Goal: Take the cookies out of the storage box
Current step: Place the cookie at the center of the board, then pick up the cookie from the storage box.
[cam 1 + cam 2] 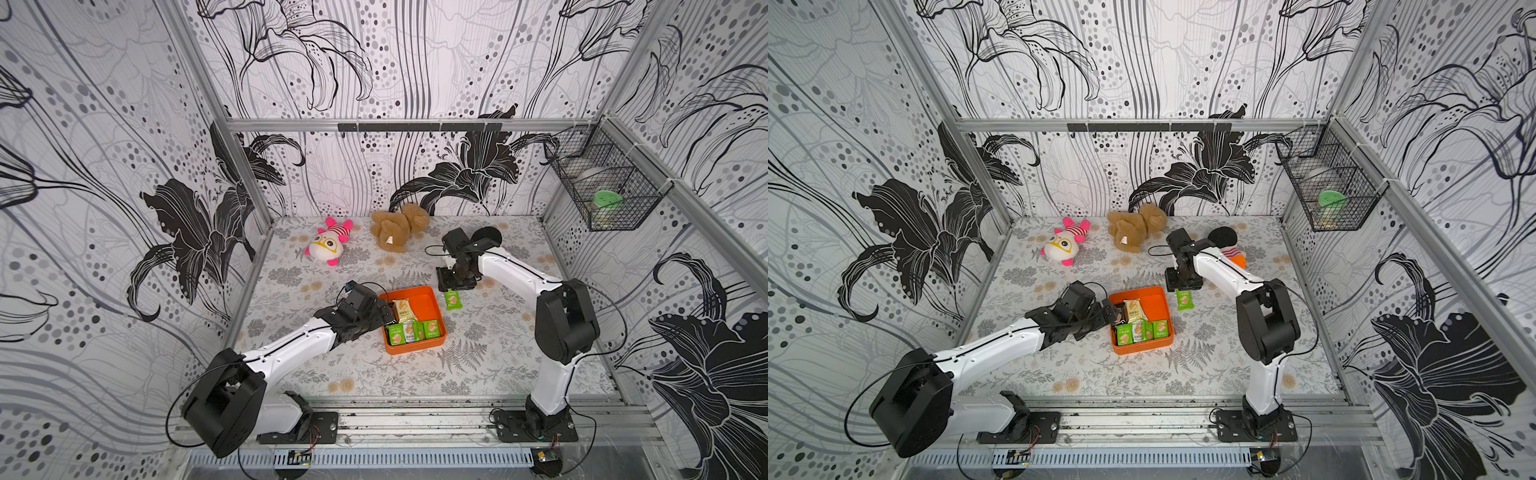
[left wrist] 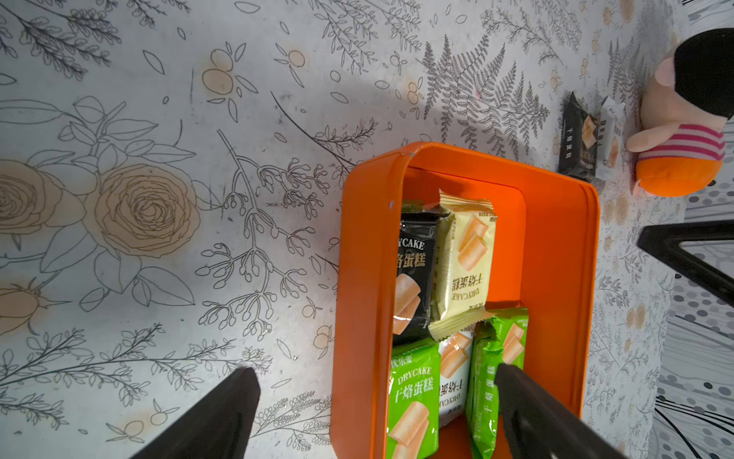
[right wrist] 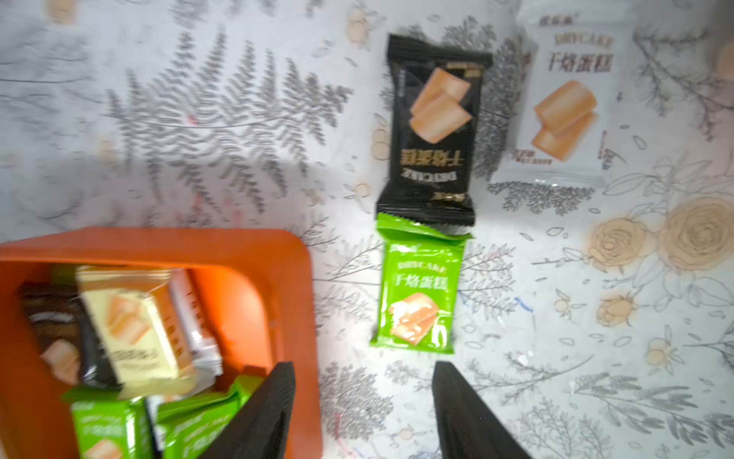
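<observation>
Left fingers [image 2: 528, 409]: spread wide, holding nothing. They straddle one wall of the orange storage box [image 2: 357, 278]. One finger is outside over the bench [image 2: 159, 278], the other inside with its tip over a green packet [image 2: 504, 349]; contact can't be told. Cookies in the box ahead of these fingers: black packet [image 2: 413, 278], cream packet [image 2: 464, 262], second green packet [image 2: 413, 389], white packet [image 2: 452, 373] half buried between the greens. In both top views the box [image 1: 426, 301] [image 1: 1154, 301] sits on the bench between the two arms.

Right fingers [image 3: 270, 397]: partly open, empty, nothing between them. One finger hangs over the box's corner wall, the other over bare bench. Just ahead of them, outside the box and flat on the bench, is a loose green packet [image 3: 417, 294]. Past it lies a loose black packet [image 3: 433, 131], the two touching end to end. A loose white packet [image 3: 568, 103] sits just beside the black one, not touching. Right wrist view is blurred. In a top view the loose green packet [image 1: 453, 300] lies just beside the box wall.
</observation>
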You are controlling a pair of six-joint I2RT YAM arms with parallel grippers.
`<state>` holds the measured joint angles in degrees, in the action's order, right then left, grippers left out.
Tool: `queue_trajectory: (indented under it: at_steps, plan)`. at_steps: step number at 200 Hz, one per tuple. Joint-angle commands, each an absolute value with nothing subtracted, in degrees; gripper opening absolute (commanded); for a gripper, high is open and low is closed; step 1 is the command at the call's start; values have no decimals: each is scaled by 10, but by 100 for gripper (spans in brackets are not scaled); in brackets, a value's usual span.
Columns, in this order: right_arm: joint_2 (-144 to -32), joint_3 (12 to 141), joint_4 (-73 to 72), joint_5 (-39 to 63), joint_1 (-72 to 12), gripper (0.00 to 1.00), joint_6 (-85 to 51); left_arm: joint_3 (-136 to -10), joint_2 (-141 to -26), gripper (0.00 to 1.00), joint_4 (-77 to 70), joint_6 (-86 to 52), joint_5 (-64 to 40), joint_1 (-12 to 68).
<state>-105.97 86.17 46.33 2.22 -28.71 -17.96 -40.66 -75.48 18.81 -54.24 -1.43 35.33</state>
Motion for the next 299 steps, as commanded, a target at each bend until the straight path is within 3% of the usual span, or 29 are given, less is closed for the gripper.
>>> queue_trajectory:
  at_steps: [1,75,165,299]
  plan:
    - [-1026,847,476,44,-335,60,-227,-397,-753,97,156,-529,-19,356]
    - [-1075,858,399,59,-424,66,-285,-368,-728,97,167,-526,4,348]
    - [-1158,903,388,52,-432,68,-281,-310,-674,97,189,-494,-10,264]
    - [-1230,968,433,19,-441,62,-287,-315,-658,97,207,-484,-13,255]
